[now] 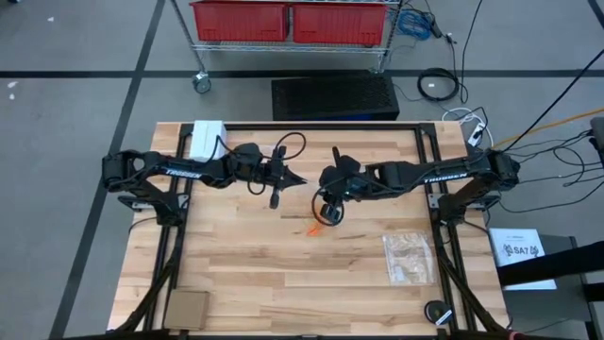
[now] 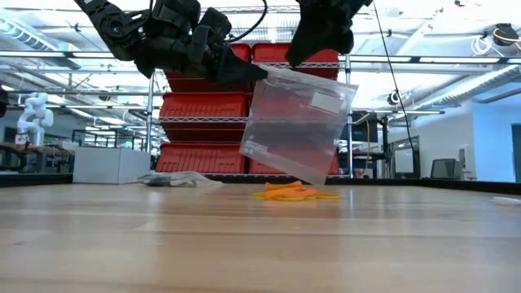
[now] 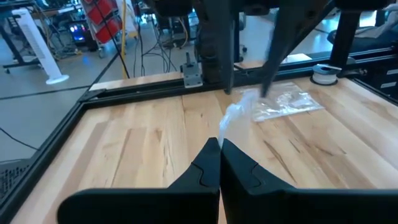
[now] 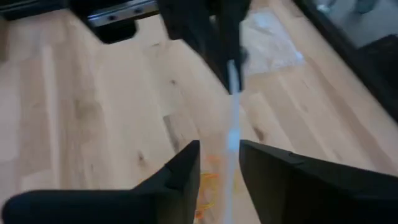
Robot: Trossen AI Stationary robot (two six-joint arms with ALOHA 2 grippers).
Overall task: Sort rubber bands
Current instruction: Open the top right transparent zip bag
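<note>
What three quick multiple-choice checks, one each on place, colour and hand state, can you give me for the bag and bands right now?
1. Where is the held bag?
A. Flat on the table
B. Hanging above the table, mid-table
C. In a red bin

2. What colour are the bands lying under it?
A. Orange
B. Blue
C. Green

3. How is the left hand?
A. Wide open, empty
B. Out of view
C. Shut on the bag

Answers:
1 B, the low view shows the bag in the air, its lower corner close to the wood.
2 A, an orange pile lies on the wood in the low view and the high view.
3 C, the left wrist view shows its fingers together with clear film pinched at the tips. The right hand has its fingers apart, the bag edge running between them.
</note>
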